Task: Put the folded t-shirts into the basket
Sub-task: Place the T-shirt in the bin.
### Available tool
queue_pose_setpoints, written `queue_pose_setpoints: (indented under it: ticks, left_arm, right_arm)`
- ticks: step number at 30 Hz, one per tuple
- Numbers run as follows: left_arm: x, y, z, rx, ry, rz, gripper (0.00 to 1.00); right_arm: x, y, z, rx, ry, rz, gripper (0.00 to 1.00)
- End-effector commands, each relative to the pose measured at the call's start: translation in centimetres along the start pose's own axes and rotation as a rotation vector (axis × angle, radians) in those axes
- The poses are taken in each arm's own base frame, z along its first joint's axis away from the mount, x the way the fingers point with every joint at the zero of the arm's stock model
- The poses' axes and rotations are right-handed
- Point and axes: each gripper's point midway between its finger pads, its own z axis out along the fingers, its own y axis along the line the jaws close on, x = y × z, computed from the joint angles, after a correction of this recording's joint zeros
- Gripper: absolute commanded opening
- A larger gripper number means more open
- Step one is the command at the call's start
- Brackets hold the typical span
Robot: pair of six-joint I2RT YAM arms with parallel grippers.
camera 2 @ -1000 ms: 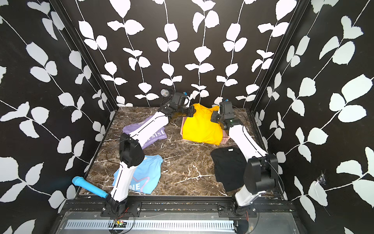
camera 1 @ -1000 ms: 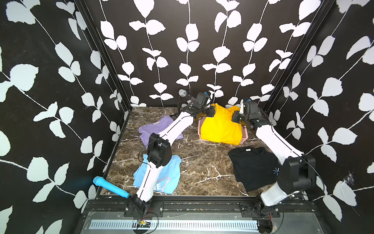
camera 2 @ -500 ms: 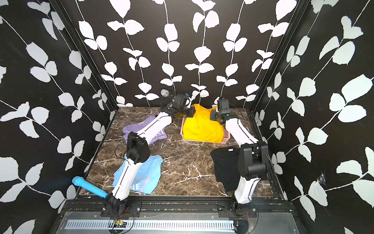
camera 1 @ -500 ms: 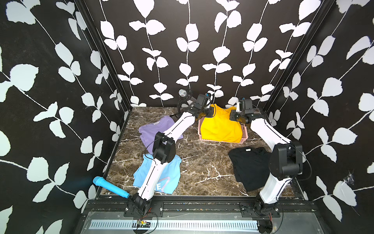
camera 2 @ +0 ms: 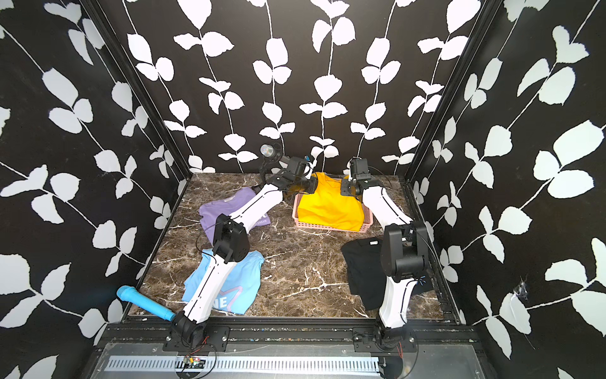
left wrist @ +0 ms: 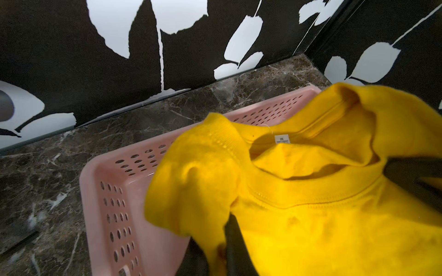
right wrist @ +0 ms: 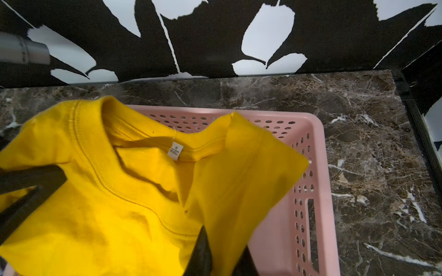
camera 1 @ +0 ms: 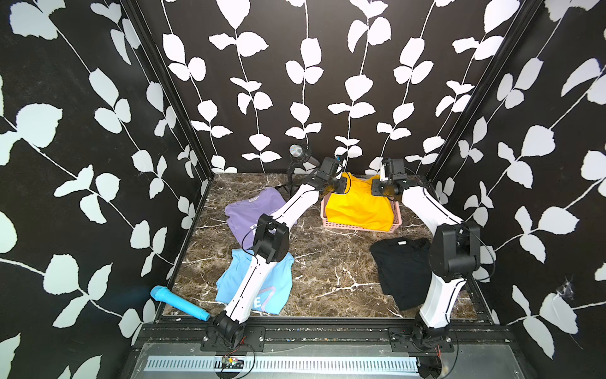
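While both arms reach over the basket (camera 1: 347, 225), both top views show the yellow t-shirt (camera 1: 359, 210) draped across it, hem overhanging its near rim. Left wrist: left gripper (left wrist: 215, 248) clamps one shoulder. Right wrist: right gripper (right wrist: 222, 255) clamps the other, likely so the fold lowers flat.

left arm (camera 1: 249, 288): white tube-shaped links, thin black seam line down the side.
right arm (camera 1: 439, 295): same white links, same black seam.
elbow housings (camera 1: 270, 241): bulky black boxes with rounded corners, one per arm.
wrist heads (camera 1: 329, 167): small black blocky units at the far ends.
cables (camera 1: 243, 242): thin black loops beside each elbow; red wire at the bases.
bases (camera 1: 229, 328): black round joints on flat black plates.
left fingers (left wrist: 235, 246): black, matte, tapering.
right fingers (right wrist: 202, 251): black, matte, tapering.
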Motion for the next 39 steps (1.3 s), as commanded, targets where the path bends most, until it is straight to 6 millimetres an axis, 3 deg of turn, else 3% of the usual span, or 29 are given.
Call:
queue_pose_setpoints:
  ticks: [1, 10, 17, 18, 24, 31, 35, 36, 39]
  left_arm:
    - [-1.7, 0.5, -0.3, -0.012, -0.053, 0.012, 0.00]
    - [1.6, 1.5, 2.0, -0.036, 0.017, -0.003, 0.00]
    - [1.6, 2.6, 2.4, -0.088, 0.005, 0.031, 0.00]
    - [2.4, 2.9, 3.1, -0.092, 0.020, 0.031, 0.00]
    - [3.2, 3.3, 4.1, -0.102, 0.026, 0.039, 0.01]
    - [2.6, 3.5, 3.3, -0.124, 0.025, 0.053, 0.21]
    - [2.0, 3.3, 2.5, -0.125, 0.020, 0.045, 0.32]
    - [0.8, 3.0, 1.5, -0.119, -0.001, 0.043, 0.35]
    - [-0.2, 2.7, 0.2, -0.117, -0.014, 0.034, 0.42]
  right_arm:
    - [-0.5, -1.3, 0.7, 0.050, 0.009, -0.043, 0.00]
    - [1.5, -2.8, 4.3, 0.116, 0.102, -0.125, 0.00]
    - [1.5, -3.1, 7.2, 0.136, 0.130, -0.161, 0.00]
    - [1.3, -3.3, 7.3, 0.145, 0.128, -0.164, 0.01]
    - [1.8, -3.9, 8.3, 0.185, 0.155, -0.183, 0.14]
    - [1.1, -4.5, 7.6, 0.219, 0.155, -0.205, 0.38]
    - [-0.6, -4.2, 5.9, 0.216, 0.117, -0.205, 0.46]
    - [-1.0, -4.2, 5.4, 0.214, 0.108, -0.205, 0.47]
    - [-1.9, -3.7, 3.8, 0.194, 0.086, -0.200, 0.53]
